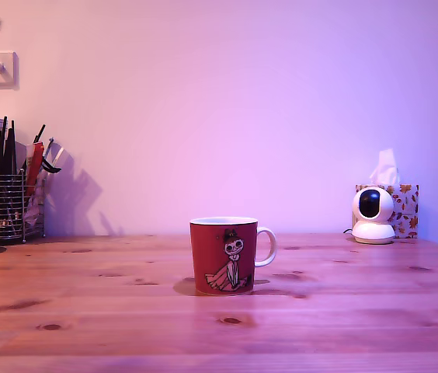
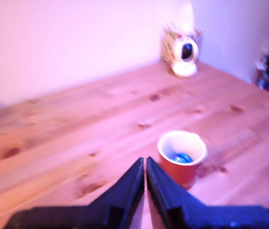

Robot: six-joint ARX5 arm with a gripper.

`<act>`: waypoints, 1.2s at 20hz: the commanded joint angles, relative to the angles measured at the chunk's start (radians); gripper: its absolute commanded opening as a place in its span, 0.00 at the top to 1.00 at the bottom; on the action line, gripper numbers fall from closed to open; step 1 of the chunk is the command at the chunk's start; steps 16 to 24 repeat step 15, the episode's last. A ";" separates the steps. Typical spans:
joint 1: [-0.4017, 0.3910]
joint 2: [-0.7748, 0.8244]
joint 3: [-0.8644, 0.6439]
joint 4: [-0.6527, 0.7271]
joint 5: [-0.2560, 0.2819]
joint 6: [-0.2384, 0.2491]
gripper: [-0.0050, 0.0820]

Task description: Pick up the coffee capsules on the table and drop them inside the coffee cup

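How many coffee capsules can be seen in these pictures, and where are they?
1. The blue coffee capsule lies inside the coffee cup, seen only in the wrist view. More may be hidden under it.

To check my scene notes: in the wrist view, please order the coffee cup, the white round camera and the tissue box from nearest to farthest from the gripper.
1. Coffee cup, just beyond the gripper.
2. White round camera, by the wall.
3. Tissue box, directly behind that camera.

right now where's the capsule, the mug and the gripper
coffee capsule (image 2: 183,158): wrist view, on its blue top inside the mug
coffee cup (image 1: 223,260): exterior view, on its red printed side
gripper (image 2: 145,164): wrist view, between the closed fingertips
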 commanded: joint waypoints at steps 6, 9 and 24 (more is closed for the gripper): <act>0.000 -0.096 -0.044 -0.011 -0.026 -0.023 0.96; 0.000 -0.096 -0.043 -0.013 -0.025 -0.023 0.96; 0.000 -0.096 -0.043 -0.012 -0.025 -0.023 0.96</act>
